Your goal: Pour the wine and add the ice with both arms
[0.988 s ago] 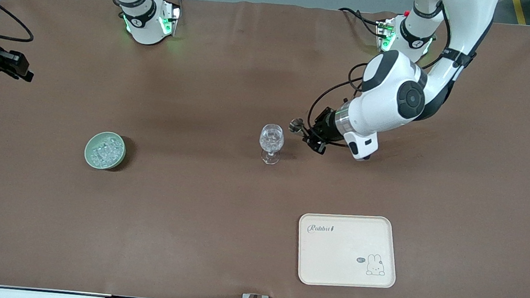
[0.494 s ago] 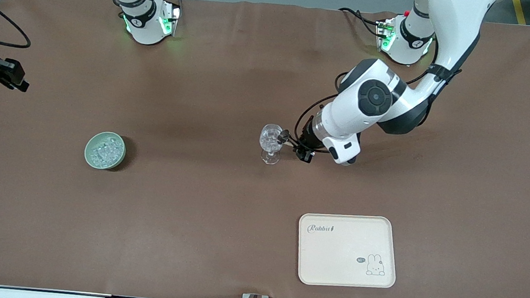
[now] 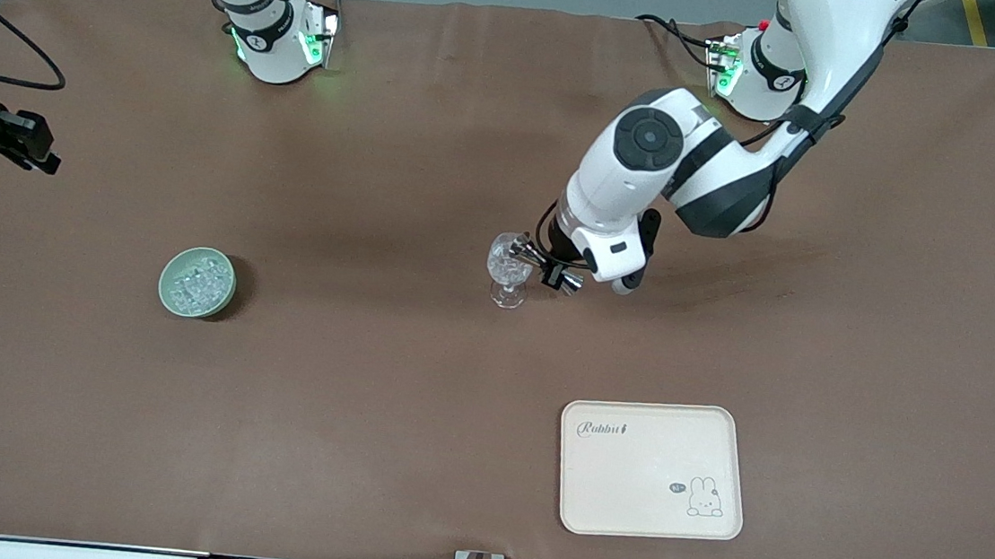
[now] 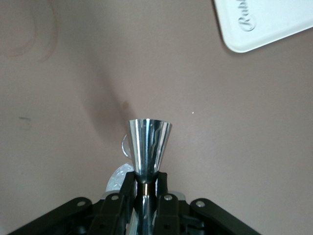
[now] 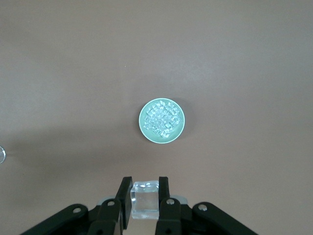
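A clear stemmed wine glass (image 3: 509, 267) stands mid-table. My left gripper (image 3: 550, 268) is shut on the waist of a shiny metal jigger (image 3: 525, 251), tipped on its side with one end at the glass's rim. In the left wrist view the jigger (image 4: 149, 142) points away from my gripper (image 4: 145, 177), and the glass (image 4: 116, 178) shows partly under the fingers. My right gripper (image 5: 145, 188) is shut on a clear ice cube (image 5: 145, 201), high over the green bowl (image 5: 142, 121) of ice (image 5: 162, 119). It shows at the edge of the front view (image 3: 30, 150).
The green bowl (image 3: 166, 283) with ice (image 3: 197, 281) sits toward the right arm's end of the table. A cream rabbit tray (image 3: 642, 481) lies nearer the front camera than the glass, and its corner shows in the left wrist view (image 4: 264, 22).
My left arm has swung the jigger from beside the glass to its rim and turned its wrist. The right gripper has stayed almost still with the ice cube.
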You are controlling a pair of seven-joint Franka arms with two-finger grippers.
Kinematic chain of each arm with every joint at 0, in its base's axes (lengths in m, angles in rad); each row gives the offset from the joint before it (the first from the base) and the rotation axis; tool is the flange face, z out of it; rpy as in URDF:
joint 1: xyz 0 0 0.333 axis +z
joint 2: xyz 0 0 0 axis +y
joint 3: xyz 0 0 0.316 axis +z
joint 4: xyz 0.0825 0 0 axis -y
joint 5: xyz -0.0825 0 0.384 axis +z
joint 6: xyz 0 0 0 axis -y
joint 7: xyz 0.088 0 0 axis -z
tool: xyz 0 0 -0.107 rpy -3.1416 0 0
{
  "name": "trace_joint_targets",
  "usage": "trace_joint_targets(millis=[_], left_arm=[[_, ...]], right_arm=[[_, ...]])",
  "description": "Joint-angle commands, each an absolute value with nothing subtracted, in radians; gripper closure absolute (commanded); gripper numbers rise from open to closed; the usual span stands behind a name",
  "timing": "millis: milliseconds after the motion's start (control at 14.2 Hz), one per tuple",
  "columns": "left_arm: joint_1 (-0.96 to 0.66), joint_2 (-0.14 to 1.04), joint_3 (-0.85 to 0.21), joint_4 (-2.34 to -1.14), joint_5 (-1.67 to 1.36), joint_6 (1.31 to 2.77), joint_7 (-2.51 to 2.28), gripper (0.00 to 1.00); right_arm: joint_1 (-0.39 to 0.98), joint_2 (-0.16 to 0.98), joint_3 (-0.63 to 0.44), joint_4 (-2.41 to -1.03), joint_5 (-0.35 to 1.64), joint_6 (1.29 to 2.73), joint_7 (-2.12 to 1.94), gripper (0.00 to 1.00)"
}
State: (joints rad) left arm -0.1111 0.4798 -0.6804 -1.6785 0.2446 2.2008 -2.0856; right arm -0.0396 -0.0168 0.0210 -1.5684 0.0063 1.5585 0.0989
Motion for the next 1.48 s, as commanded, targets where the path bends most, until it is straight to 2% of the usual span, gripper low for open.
trace_joint_targets(millis=[0, 212, 706, 1412], left_arm=[[-0.123, 0.488, -0.690, -1.649, 0.342, 2.166, -2.163, 1.00], [-0.132, 0.488, -0.704, -1.634, 0.412, 2.096, -2.169, 1.00], [-0.152, 0.489, -0.744, -1.634, 0.506, 2.036, -2.190, 1.00], [-0.205, 0.528, -0.747, -1.582, 0.678, 1.930, -2.292, 1.00]], right_arm=[[-0.051, -0.028, 0.031, -1.577, 0.014, 1.568, 0.089, 1.00], [-0.051, -0.028, 0.031, -1.577, 0.017, 1.568, 0.089, 1.00], [-0.051, -0.028, 0.031, -1.577, 0.018, 1.571, 0.091, 1.00], [-0.052, -0.026, 0.032, -1.577, 0.021, 1.577, 0.094, 1.00]])
